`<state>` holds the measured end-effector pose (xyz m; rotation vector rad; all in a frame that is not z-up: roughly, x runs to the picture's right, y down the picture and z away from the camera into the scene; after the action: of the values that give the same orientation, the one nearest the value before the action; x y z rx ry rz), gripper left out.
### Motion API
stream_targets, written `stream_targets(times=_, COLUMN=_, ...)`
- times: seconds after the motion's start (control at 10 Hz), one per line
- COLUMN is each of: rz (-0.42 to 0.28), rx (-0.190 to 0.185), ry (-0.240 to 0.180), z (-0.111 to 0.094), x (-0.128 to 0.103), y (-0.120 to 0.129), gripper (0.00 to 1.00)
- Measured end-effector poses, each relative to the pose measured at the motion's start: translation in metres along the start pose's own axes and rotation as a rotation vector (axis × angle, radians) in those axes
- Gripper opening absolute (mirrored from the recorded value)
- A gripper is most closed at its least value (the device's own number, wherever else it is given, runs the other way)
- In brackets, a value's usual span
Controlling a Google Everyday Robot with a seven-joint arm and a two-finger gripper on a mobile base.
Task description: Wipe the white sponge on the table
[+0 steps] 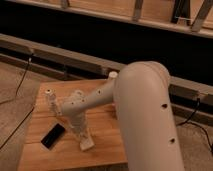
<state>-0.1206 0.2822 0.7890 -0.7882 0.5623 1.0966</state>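
Observation:
The white sponge [86,146] is a small off-white block pressed on the light-brown wooden table [47,161], near its front middle. My gripper [82,136] points straight down and is shut on the sponge, its fingers reaching down onto the top of it. The big white arm comes in from the right and hides the right part of the tabletop.
A black slab [52,136] lies flat just left of the gripper. A clear white-capped bottle [51,100] stands at the table's left back. A white cup [113,75] peeks out behind the arm at the back edge. The table's front edge is close below the sponge.

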Motion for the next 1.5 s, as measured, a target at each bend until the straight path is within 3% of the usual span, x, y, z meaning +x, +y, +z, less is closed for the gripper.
stream_targets(times=0.2, rz=0.062, rx=0.058, ry=0.041, z=0.009, x=0.024, y=-0.039, gripper=0.10)
stream_targets(times=0.9, rz=0.199, rx=0.165, ry=0.088, z=0.017, x=0.068, y=-0.115, gripper=0.10)
stream_targets(times=1.3, rz=0.233, rx=0.207, ry=0.065, z=0.011, x=0.056, y=-0.137, gripper=0.10)
stream_targets(times=1.5, rz=0.219, rx=0.192, ry=0.026, z=0.008, x=0.033, y=-0.128, gripper=0.10)
